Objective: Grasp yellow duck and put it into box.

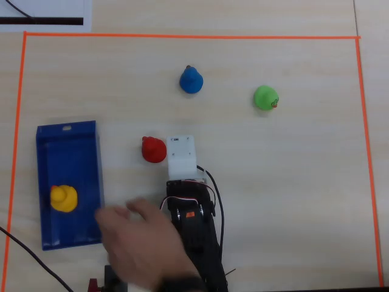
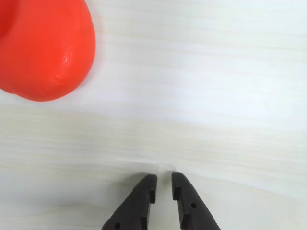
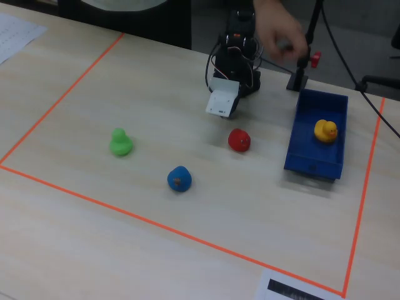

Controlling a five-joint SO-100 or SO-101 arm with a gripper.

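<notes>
The yellow duck [image 1: 63,198] sits inside the blue box [image 1: 74,156] just below its middle in the overhead view; in the fixed view the duck [image 3: 325,130] is in the far half of the box [image 3: 312,164]. My gripper [image 2: 163,176] hangs low over bare table with its black jaws almost together, holding nothing. In the overhead view the white wrist housing [image 1: 182,157] covers the fingertips. The arm is folded back, well to the right of the box in that view.
A red duck [image 1: 154,149] lies just left of the wrist housing and fills the wrist view's top left [image 2: 43,48]. A blue duck [image 1: 191,79] and a green duck [image 1: 265,97] stand farther out. A person's hand [image 1: 140,237] is beside the arm's base. Orange tape [image 1: 182,36] frames the area.
</notes>
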